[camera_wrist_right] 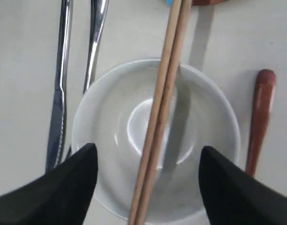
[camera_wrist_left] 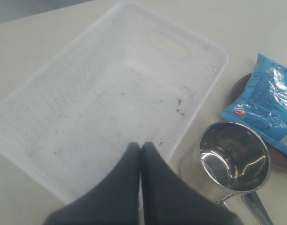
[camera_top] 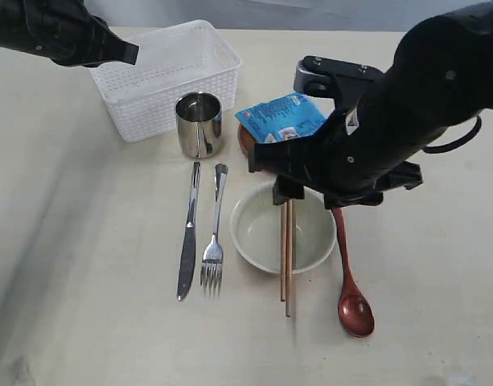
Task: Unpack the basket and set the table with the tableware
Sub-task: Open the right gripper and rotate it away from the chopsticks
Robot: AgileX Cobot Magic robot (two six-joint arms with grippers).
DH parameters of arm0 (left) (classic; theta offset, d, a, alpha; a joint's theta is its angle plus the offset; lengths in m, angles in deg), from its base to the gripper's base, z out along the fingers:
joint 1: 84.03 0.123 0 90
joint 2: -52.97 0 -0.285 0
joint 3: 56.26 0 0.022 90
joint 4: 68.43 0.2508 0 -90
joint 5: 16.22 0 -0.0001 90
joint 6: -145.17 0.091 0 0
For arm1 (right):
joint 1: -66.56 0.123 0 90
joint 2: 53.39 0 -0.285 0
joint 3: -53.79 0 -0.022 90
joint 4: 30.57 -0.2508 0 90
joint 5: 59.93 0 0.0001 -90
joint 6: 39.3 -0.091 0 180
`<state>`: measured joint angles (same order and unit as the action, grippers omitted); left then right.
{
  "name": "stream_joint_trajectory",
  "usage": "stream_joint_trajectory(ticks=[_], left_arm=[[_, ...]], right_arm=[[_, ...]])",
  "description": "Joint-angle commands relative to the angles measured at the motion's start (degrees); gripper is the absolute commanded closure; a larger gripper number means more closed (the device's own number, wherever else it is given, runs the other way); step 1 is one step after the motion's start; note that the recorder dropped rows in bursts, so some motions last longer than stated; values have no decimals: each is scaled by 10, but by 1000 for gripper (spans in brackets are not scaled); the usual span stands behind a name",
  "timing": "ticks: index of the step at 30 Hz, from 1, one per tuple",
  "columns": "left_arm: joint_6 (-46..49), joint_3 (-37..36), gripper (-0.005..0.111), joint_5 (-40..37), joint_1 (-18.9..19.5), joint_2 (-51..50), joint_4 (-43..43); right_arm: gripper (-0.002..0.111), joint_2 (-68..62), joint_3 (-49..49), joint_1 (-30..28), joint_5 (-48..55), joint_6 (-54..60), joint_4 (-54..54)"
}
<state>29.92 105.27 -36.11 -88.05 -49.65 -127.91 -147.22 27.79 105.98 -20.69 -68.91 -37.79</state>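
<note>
Table carries the empty basket at eleven o'clock, with the left gripper clenched shut above it. The bowl sits centre under the right gripper, jaws wide, holding nothing. The chopsticks lie across the bowl between those jaws, running twelve to six; fork at nine, spoon at three.

Looks like a robot lab: black arms above a plain cream table.
</note>
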Motion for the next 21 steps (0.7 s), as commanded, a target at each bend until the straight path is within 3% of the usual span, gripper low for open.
stream_joint_trajectory(ticks=[1,3,5,9,12,16,21], left_arm=[[-1,-6,107,4,0,5,-6],[-1,-6,107,4,0,5,-6],[-1,-6,107,4,0,5,-6],[-1,-6,107,4,0,5,-6],[-1,-6,107,4,0,5,-6],[-1,-6,107,4,0,5,-6],[-1,-6,107,4,0,5,-6]], right_arm=[[49,39,0,0,90,30,88],[50,52,0,1,145,70,102],[61,64,0,2,194,112,98],[105,69,0,2,249,202,28],[108,68,-5,20,251,346,-59],[108,68,-17,92,238,517,-107],[109,68,-43,167,170,553,-67]])
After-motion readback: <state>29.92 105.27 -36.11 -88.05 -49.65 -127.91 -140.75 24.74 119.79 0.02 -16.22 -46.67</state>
